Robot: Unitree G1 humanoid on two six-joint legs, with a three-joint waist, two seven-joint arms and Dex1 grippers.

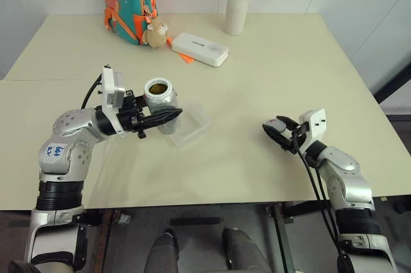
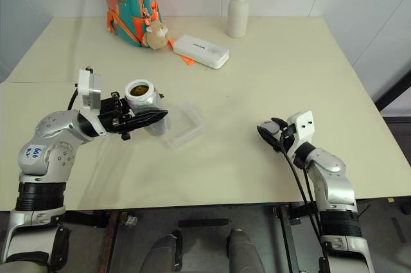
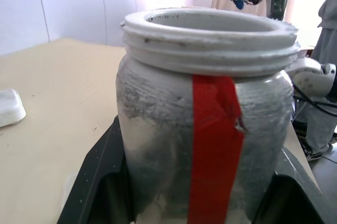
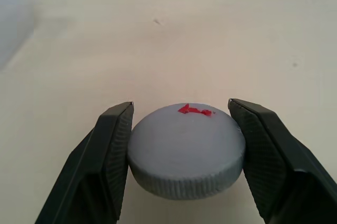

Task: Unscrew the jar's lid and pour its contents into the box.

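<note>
My left gripper (image 1: 168, 116) is shut on the jar (image 1: 159, 96), holding it upright above the table with its mouth uncovered. The jar (image 3: 205, 129) is silvery with a red strip down its side. Brownish contents (image 1: 158, 87) show inside the mouth. The clear box (image 1: 191, 125) lies on the table just right of the jar, partly behind the fingertips. At the right, low near the table, my right gripper (image 1: 273, 133) is shut on the lid (image 4: 187, 147), a round grey cap with a red mark on top, clamped between both fingers (image 4: 108, 150).
At the back of the table stand a white vase (image 1: 236, 11), a white oblong case (image 1: 200, 49), a teal backpack (image 1: 127, 0) and a small plush toy (image 1: 156, 32). The table's front edge (image 1: 212, 203) runs just below both arms.
</note>
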